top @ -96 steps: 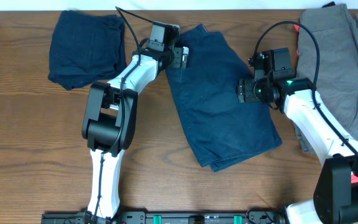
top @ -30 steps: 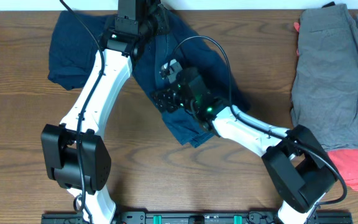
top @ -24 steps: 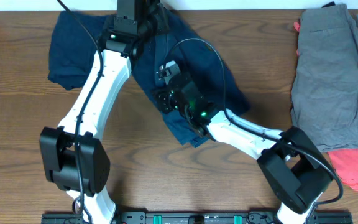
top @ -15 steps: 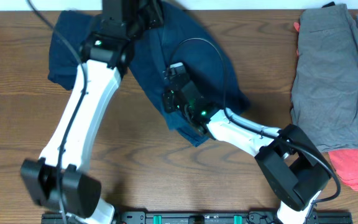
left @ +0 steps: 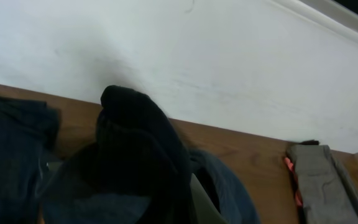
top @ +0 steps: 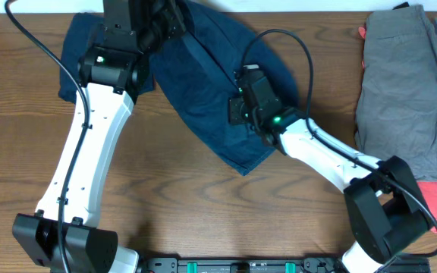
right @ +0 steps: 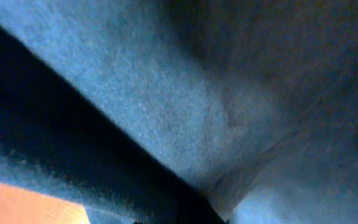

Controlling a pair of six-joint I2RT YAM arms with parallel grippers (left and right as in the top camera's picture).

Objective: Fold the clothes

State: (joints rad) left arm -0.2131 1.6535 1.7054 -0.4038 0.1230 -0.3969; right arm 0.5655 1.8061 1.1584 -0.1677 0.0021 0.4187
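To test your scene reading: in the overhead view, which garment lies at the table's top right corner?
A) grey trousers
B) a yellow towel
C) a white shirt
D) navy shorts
A: the grey trousers lie spread at the top right, while the navy shorts sit nearer the middle.

The navy shorts [top: 203, 106] are soft matt cloth; the worktop [top: 203, 220], grained brown wood; my left arm's shell [top: 82, 159], glossy white plastic.

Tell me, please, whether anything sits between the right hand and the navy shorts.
Nothing visible does. The right hand is shut on the navy shorts in the middle of the table, and its wrist view is filled with navy fabric. The left hand grips the same shorts at the far edge.
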